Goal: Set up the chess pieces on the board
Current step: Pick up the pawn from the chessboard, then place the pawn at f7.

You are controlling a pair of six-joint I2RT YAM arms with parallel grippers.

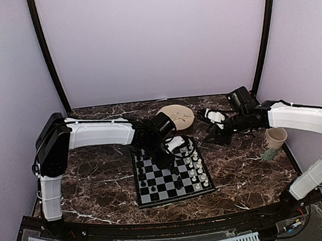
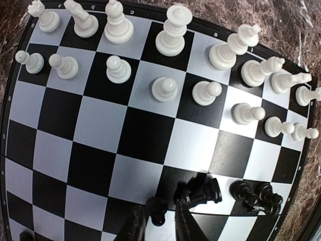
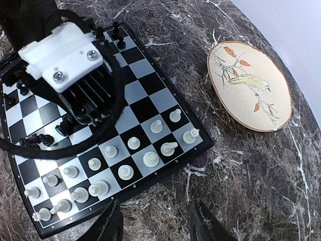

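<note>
On the board (image 2: pixel 100 130), left claw (image 2: pixel 159 223) straddling a black pawn (image 2: pixel 158 205), pinching or not I cannot tell, right claw (image 3: pixel 158 226) spread over the bench (image 3: pixel 241 175).

A dark marbled table (image 1: pixel 99 182) carries the board (image 1: pixel 161 186), a beige plate (image 1: pixel 176 117) and a cup (image 1: pixel 274 140).

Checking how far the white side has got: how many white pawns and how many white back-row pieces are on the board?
White pawns: 8
White back-row pieces: 8
Total: 16
</note>
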